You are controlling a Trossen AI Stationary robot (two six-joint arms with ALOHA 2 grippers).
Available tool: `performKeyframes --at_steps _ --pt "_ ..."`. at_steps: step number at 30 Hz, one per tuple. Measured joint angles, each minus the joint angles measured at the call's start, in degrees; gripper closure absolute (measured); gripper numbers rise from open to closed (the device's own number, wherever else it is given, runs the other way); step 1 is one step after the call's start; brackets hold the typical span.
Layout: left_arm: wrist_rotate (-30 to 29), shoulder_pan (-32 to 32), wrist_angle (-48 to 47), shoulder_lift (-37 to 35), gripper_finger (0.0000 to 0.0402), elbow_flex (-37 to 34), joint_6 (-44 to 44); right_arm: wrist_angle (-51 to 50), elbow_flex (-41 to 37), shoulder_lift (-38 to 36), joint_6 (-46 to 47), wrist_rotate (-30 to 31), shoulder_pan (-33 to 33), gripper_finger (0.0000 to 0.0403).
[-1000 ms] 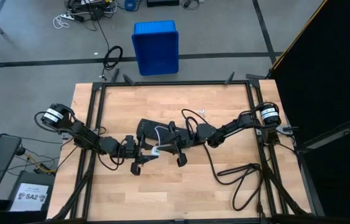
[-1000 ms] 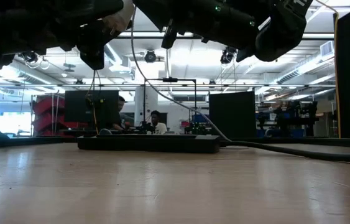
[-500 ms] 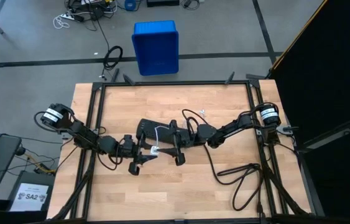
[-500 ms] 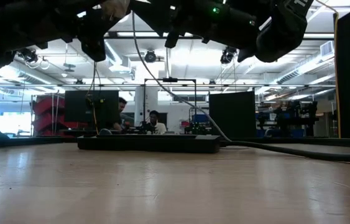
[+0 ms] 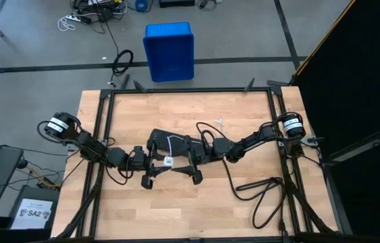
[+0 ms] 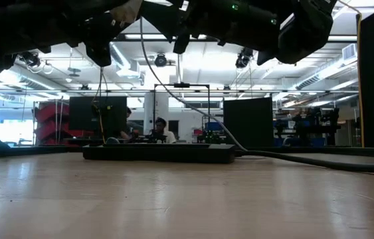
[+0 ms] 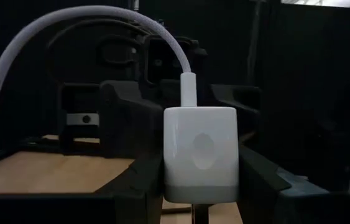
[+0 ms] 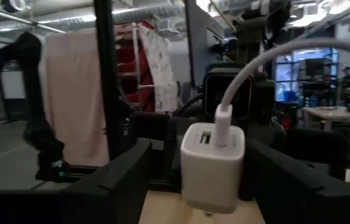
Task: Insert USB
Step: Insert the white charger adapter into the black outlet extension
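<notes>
Left arm: reaches in from the left edge of the worktop toward its middle.
Left gripper: its jaws pinch a white charger block by its two sides; the left wrist view shows the block upright and touching the dark fingers on either side.
Charger block: in the high view it is the small white square held above mid-worktop between the two grippers, just in front of the black power strip.
USB: the thin white cable arches up and over, and its plug stands in the block's upper face. It looks seated or close to it, though how deep it sits cannot be read.
Right gripper: faces the left one across the block, jaws spread to either side of it. The right wrist view shows the plug in the port nearer one edge, and a second port beside it appears free.
Black cord: loops on the right part of the worktop, well apart from the work.
Step in hand: judged to be letting go of the plug with the right gripper.
How to do it well: keep the left grip firm so the block stays level; open the right jaws clear of the plug without dragging it sideways; keep the cable's arch slack so it does not lever the plug out.
</notes>
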Motion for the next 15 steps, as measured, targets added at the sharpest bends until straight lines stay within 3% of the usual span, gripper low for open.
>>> performKeyframes --at_steps 11,15 --pt "-0.39 0.04 -0.73 0.00 0.0275 0.00 -0.45 -1.71 0.08 0.00 3.61 3.23 -0.11 0.0158" --pt "-0.37 0.04 -0.82 0.00 0.0275 0.00 -0.45 -9.92 3.94 0.00 3.43 3.86 -0.13 0.0167"
